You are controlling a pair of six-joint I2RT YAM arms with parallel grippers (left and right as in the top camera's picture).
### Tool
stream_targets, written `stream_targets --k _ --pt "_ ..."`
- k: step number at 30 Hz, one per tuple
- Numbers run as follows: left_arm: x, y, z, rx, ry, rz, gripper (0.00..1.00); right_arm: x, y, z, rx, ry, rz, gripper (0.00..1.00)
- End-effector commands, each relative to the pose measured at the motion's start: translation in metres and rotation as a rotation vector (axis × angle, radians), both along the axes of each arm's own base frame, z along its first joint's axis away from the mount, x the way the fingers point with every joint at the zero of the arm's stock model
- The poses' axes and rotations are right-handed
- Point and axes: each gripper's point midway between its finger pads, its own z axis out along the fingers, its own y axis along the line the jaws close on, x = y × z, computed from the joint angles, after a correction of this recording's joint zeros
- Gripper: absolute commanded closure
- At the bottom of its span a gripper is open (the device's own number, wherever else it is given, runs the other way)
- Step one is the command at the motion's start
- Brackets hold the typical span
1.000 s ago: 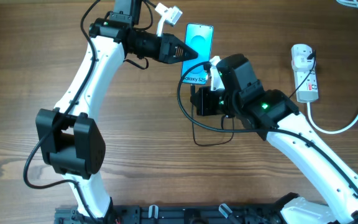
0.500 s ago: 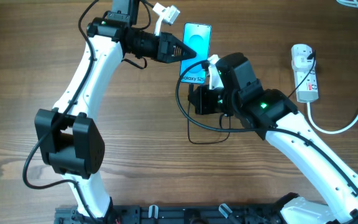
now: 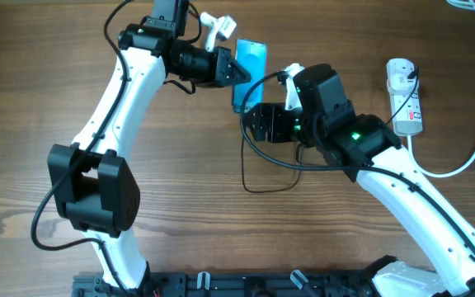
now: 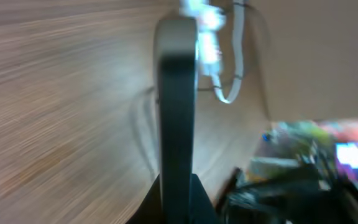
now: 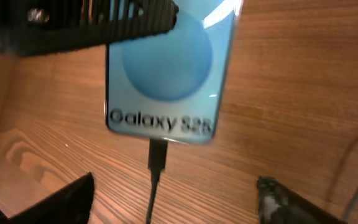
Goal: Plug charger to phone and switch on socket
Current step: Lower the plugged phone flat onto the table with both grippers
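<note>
The phone (image 3: 251, 58) is held tilted in the air, with my left gripper (image 3: 239, 71) shut on it. In the left wrist view the phone (image 4: 178, 106) shows edge-on as a dark strip between the fingers (image 4: 199, 202). The right wrist view shows its cyan screen (image 5: 166, 62) face-on, with the charger connector (image 5: 158, 154) sitting in the port at its lower end. My right gripper (image 5: 176, 202) stands open just below, its fingers wide apart on either side of the thin cable and not touching it. The charger cable (image 3: 246, 165) loops down over the table. The socket (image 3: 405, 95) lies at the far right.
A white cord (image 3: 460, 165) curves from the socket toward the right edge of the table. A black plug (image 3: 405, 76) sits in the socket's upper end. A white clip (image 3: 221, 25) juts out near the left wrist. Both arms crowd the upper middle of the wooden table (image 3: 180, 206).
My right gripper has opened and let go of the connector, which stays in the phone. The left gripper has tilted the phone a little in the air and drawn it slightly left.
</note>
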Motion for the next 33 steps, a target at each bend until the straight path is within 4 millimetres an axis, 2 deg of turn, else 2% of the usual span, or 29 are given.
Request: stream_targets --k 1,7,18,26,33 --pt "0.012 0.014 -0.027 0.121 0.127 0.167 0.96 0.005 -0.003 0.009 -0.007 -0.022 -0.018 0.07" --pt "0.007 0.013 -0.078 0.166 0.29 0.17 0.96 0.002 -0.006 0.004 -0.027 -0.001 -0.022 0.05" --pt "-0.001 0.005 -0.131 0.209 0.378 0.116 0.91 0.001 -0.006 0.003 -0.028 0.001 -0.022 0.04" --pt "-0.008 0.001 -0.157 0.229 0.424 0.104 0.91 0.001 -0.007 0.003 -0.029 0.004 -0.022 0.04" --pt "-0.007 0.005 -0.167 0.257 0.409 0.114 0.89 -0.001 -0.008 0.001 -0.035 0.012 -0.021 0.03"
